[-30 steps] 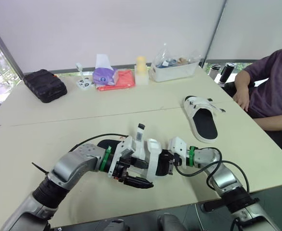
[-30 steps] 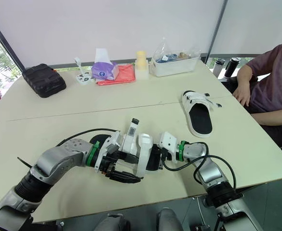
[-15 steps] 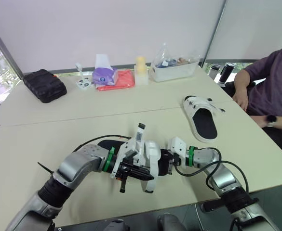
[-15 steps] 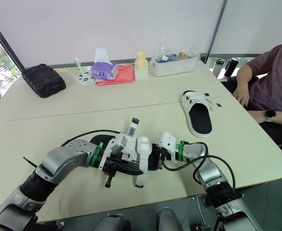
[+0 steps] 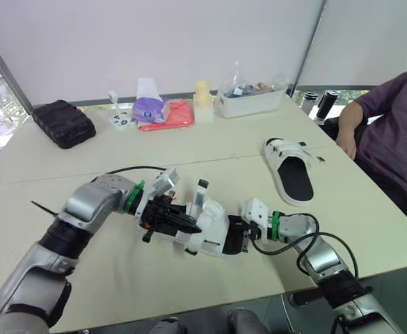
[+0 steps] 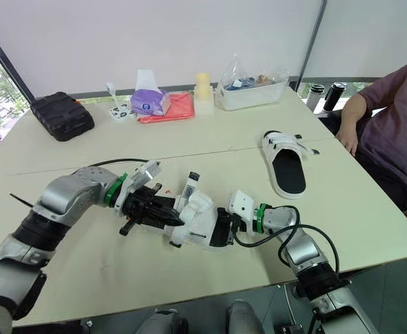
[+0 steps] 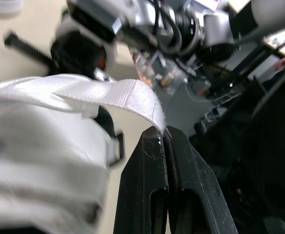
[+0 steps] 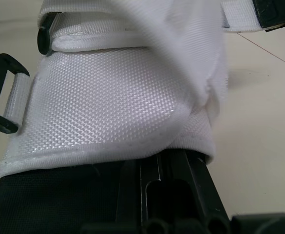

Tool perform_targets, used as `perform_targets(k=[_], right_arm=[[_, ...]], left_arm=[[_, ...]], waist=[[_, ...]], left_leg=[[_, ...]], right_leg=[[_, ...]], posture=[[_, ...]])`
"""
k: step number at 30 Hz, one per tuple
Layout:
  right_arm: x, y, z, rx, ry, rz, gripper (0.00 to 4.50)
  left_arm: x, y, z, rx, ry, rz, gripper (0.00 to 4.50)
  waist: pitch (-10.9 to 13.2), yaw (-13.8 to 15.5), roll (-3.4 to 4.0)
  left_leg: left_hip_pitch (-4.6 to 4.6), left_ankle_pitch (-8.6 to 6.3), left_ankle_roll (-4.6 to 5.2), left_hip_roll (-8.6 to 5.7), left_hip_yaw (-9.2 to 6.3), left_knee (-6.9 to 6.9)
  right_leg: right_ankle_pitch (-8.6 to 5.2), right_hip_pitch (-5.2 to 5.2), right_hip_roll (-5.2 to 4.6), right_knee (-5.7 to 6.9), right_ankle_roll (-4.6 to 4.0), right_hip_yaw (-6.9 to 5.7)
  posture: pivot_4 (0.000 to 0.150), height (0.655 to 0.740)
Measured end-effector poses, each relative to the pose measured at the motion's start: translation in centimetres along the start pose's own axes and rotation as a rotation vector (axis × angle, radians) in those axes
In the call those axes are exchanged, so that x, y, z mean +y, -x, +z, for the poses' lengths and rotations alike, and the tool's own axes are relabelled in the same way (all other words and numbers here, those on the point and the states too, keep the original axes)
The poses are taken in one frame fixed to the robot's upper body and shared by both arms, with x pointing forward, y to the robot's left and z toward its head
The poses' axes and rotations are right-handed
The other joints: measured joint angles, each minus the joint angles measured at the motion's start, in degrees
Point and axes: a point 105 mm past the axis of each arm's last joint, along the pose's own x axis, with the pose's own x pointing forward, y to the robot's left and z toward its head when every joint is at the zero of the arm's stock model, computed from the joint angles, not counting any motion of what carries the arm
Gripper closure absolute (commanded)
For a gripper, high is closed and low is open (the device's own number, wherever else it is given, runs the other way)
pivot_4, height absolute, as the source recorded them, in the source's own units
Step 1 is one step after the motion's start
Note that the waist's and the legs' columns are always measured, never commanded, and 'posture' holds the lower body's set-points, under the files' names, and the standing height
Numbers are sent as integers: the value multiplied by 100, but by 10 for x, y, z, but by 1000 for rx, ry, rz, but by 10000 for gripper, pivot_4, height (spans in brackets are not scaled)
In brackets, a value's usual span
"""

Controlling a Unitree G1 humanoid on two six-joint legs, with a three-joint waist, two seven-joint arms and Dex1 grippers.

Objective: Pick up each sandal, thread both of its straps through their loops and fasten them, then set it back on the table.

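Near the front edge of the bench [image 5: 210, 149], a white sandal [image 5: 210, 223] with a black sole is held between the two arms, sole down just above the surface or touching it; which, I cannot tell. The left claw [image 7: 164, 134] is pinched narrow on the free end of a white woven strap [image 7: 118, 95], both black fingers pressed together with the strap's tip caught between them and the strap arching back towards the upper. The right claw [image 5: 236, 236] grips the sandal from the opposite side, its fingers close together at the edge where the white mesh upper meets the black sole. In the right wrist view, a black plastic loop [image 8: 3, 92] stands out from the side of the upper on a short white tab, with nothing through it. A second sandal [image 5: 291, 170] lies flat on the bench, well apart to the right and further back, sole down, with its white straps lying across the upper. Along the far side of the bench sit a black pouch [image 5: 64, 123], a purple tissue pack [image 5: 151, 108] beside a red cloth [image 5: 174, 115], a pale yellow bottle [image 5: 203, 101] and a clear plastic tub [image 5: 252, 101] with small items inside. A person in a dark purple top [image 5: 394, 129] sits at the bench's right end, one hand near its edge.
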Motion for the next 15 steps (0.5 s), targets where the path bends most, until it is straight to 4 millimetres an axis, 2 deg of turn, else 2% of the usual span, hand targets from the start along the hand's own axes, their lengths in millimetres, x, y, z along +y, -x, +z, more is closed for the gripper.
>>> perform_targets(k=[9,15], right_arm=[[0,-1,1,-3,1,-2,45000],[0,0,0,-3,-1,-4,45000]], left_arm=[[39,-18,28,-159,122,28,44460],[46,-16,27,-197,193,36,44460]], waist=[[1,-11,-2],[1,-3,-2]], left_leg=[[-2,0,0,-1,-1,-4],[-4,1,-2,-1,-1,-6]], right_leg=[[6,-6,1,0,10,0],[7,-9,1,-1,10,0]], posture=[[1500,7400],[1500,7400]])
